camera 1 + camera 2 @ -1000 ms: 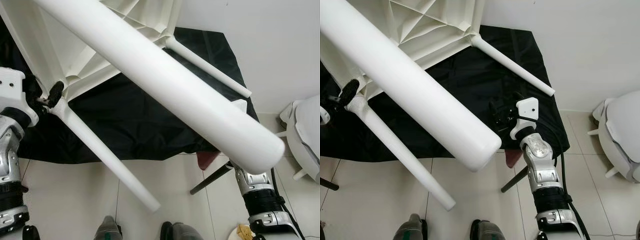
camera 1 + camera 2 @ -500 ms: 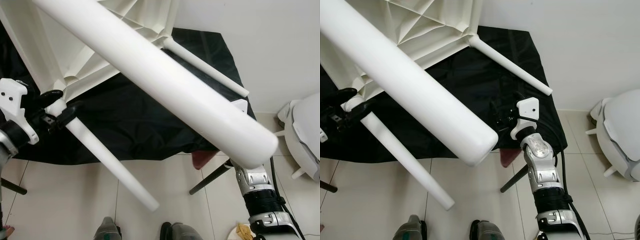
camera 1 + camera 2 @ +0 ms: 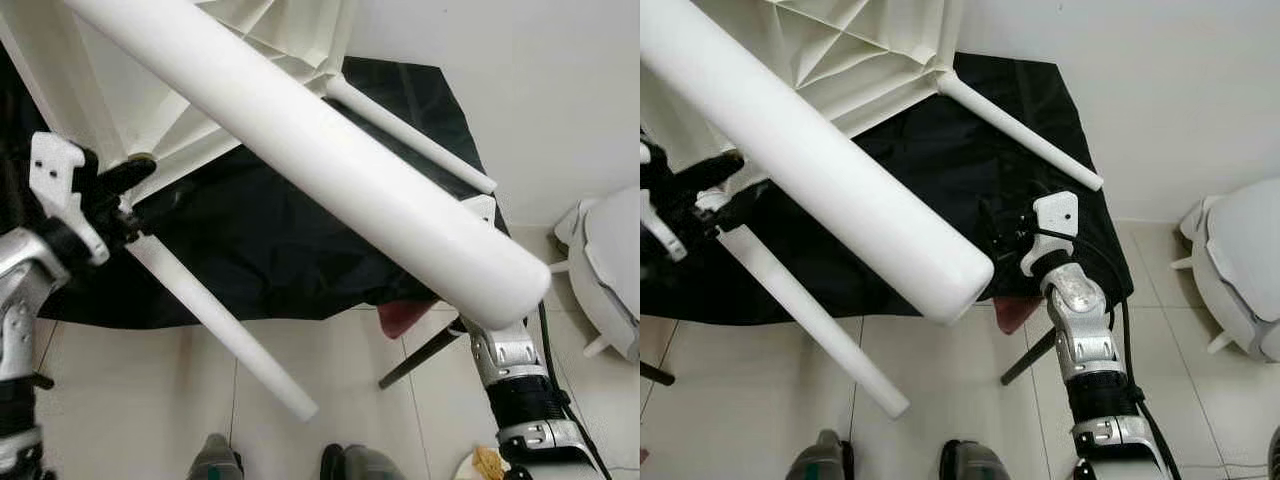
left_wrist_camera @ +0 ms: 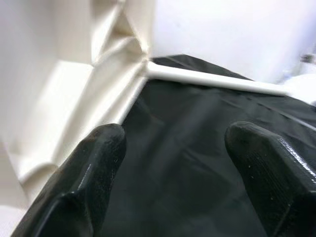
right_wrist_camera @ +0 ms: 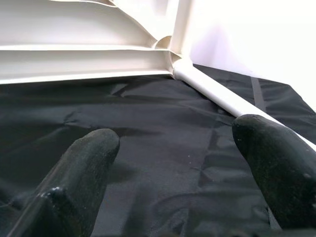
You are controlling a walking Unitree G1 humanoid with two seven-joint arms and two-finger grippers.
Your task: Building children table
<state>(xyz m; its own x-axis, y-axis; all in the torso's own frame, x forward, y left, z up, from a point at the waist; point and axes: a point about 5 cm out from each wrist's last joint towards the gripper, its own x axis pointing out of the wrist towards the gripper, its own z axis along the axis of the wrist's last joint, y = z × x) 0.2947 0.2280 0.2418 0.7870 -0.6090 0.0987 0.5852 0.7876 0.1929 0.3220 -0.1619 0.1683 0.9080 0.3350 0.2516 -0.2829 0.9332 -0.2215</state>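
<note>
The white plastic table (image 3: 250,60) lies tipped on a black cloth (image 3: 290,240), its ribbed underside facing the robot, and three legs (image 3: 215,325) already sit in their corner sockets, so most of the assembly looks done; what likely remains is checking the joints and standing it upright. The left gripper (image 3: 140,195) hovers by the base of the near leg with its fingers spread and empty, and the right gripper (image 3: 1002,232) waits over the cloth, likewise spread and holding nothing. The table's far side is cut off, so a fourth leg cannot be confirmed, nor how firmly each leg is seated.
</note>
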